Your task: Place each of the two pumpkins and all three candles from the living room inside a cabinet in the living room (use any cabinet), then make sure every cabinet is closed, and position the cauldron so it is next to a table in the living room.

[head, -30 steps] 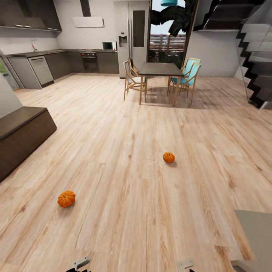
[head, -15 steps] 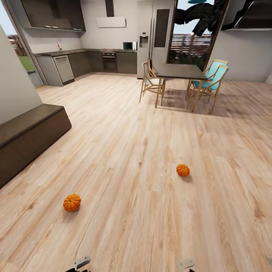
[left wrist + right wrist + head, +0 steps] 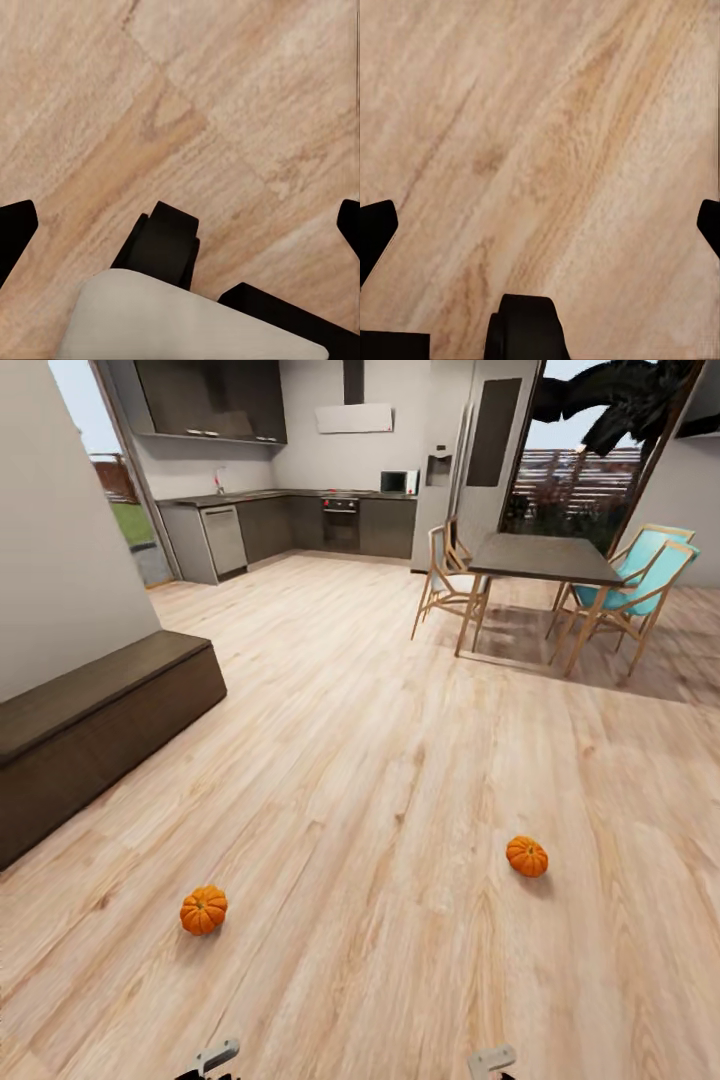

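View has panned left: cabinet (image 3: 100,725) now fills more of the frame. Both pumpkins (image 3: 203,910) (image 3: 526,856) sit on the floor (image 3: 380,780), well apart from the cabinet. Left pincer (image 3: 180,217) and right pincer (image 3: 540,217) spread wide, empty. Pickup pending.

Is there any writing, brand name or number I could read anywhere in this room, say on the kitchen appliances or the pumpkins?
None: no text can be read in any view.
The microwave, oven and fridge are far off, and any markings on them are too small and blurred to tell.
The two pumpkins, the cabinet and the wooden floor carry no labels.
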Robot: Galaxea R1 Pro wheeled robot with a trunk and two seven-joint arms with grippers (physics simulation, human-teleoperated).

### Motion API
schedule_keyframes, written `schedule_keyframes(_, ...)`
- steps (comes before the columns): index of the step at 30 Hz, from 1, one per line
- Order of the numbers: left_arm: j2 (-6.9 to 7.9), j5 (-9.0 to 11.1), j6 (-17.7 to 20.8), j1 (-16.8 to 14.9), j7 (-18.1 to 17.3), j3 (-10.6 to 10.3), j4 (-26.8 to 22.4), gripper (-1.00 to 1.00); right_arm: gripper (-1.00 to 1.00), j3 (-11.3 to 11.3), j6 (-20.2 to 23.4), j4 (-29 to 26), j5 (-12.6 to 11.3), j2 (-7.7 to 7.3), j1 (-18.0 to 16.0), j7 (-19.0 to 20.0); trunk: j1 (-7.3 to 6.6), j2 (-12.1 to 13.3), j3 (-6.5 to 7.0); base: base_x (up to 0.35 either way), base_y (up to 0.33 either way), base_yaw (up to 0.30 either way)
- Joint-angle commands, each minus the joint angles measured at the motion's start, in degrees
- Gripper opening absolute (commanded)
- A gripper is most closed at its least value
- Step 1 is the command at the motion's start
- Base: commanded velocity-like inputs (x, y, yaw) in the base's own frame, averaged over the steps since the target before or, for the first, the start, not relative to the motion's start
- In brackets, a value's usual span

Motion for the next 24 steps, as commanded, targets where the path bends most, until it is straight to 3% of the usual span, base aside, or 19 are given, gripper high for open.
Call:
schedule_keyframes(1, 0.00, 0.0, 0.0, 0.0, 0.0, 0.0, 0.0, 1.00, 1.00, 0.0, 0.0, 0.0, 0.0, 0.00, 0.0, 0.0, 0.00, 0.0, 0.00, 0.329, -0.133, 0.281)
schedule_keyframes(24, 0.00, 0.0, 0.0, 0.0, 0.0, 0.0, 0.0, 1.00, 1.00, 0.0, 0.0, 0.0, 0.0, 0.00, 0.0, 0.0, 0.00, 0.0, 0.00, 0.325, -0.146, 0.281)
